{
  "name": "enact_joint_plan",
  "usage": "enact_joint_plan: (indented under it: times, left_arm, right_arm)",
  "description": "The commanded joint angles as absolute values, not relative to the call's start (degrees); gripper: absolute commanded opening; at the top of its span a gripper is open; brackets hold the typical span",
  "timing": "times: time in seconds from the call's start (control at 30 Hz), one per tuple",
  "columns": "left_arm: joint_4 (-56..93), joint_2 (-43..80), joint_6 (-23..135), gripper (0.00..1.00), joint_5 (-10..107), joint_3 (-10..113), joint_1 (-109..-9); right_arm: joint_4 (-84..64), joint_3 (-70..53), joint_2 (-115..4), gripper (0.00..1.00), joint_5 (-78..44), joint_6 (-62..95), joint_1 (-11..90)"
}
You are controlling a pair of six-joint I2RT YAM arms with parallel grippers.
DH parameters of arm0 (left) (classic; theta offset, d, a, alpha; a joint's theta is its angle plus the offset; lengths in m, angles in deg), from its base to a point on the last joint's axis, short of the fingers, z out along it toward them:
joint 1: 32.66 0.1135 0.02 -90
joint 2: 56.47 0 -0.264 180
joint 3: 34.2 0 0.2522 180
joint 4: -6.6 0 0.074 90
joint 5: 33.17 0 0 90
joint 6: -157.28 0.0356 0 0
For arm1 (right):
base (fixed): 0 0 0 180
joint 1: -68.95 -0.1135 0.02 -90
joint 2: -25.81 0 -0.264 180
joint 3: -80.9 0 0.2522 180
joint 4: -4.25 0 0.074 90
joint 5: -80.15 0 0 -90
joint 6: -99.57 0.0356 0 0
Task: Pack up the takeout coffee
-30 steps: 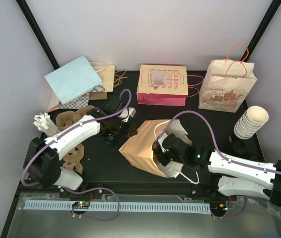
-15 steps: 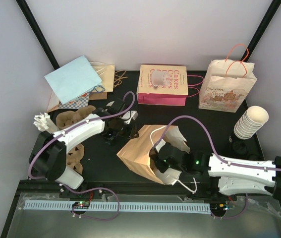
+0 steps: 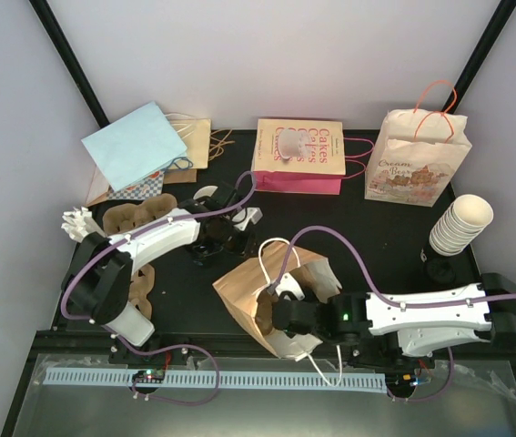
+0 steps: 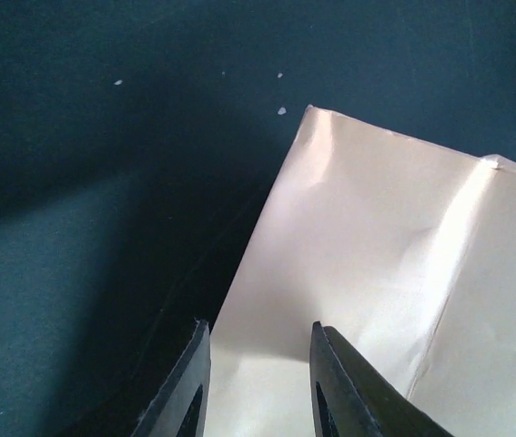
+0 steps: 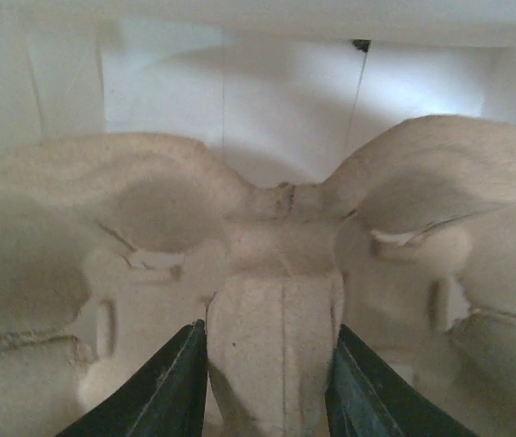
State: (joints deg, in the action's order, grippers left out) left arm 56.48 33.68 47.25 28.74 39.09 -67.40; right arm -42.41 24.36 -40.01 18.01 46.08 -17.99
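A brown paper bag [image 3: 244,291] lies on its side in the middle of the black table, its mouth toward the right arm. My right gripper [image 3: 287,319] is inside that mouth. In the right wrist view the right gripper [image 5: 267,332] is part open around the middle post of a moulded-pulp cup carrier [image 5: 276,255], with the bag's pale inner walls behind it. My left gripper [image 3: 224,244] hangs at the bag's far left corner. In the left wrist view the left gripper [image 4: 258,332] stands open over the bag's edge [image 4: 376,255]. A small pale cup [image 3: 289,144], blurry, stands on the pink bag; no lid shows.
A stack of cream cups [image 3: 462,223] lies at the right edge. A printed paper bag [image 3: 417,164] and a pink "Cakes" bag [image 3: 298,173] stand at the back. A light blue bag [image 3: 135,146] and more pulp carriers [image 3: 135,273] sit at the left.
My right arm has pushed left and deeper into the bag, which slid toward the near edge. The left gripper has moved right along the bag's far corner.
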Motion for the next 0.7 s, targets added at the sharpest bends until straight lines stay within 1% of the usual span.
enact_joint_plan:
  times: [0.0,0.2,0.4,0.47,0.67]
  left_arm:
    - [54.98,34.62,48.78,0.32,26.12,39.35,-68.67]
    - [54.73,34.67,48.78,0.31,26.13,39.33,-69.54]
    - [54.55,34.92,48.42,0.31,25.82,39.57,-69.98]
    - [54.63,35.09,48.42,0.31,25.72,39.74,-70.02]
    - [54.12,35.42,48.41,0.30,23.92,39.94,-70.20]
  right_arm:
    - [-46.53,22.19,-41.94,0.39,19.48,52.37,-20.23]
    - [-47.99,22.68,-42.29,0.43,17.31,56.22,-20.96]
    - [-46.45,25.38,-43.14,0.47,16.35,58.63,-21.01]
    - [-45.51,26.17,-43.88,0.46,17.30,59.57,-21.02]
    - [-41.32,26.63,-46.62,0.41,22.93,58.19,-21.00]
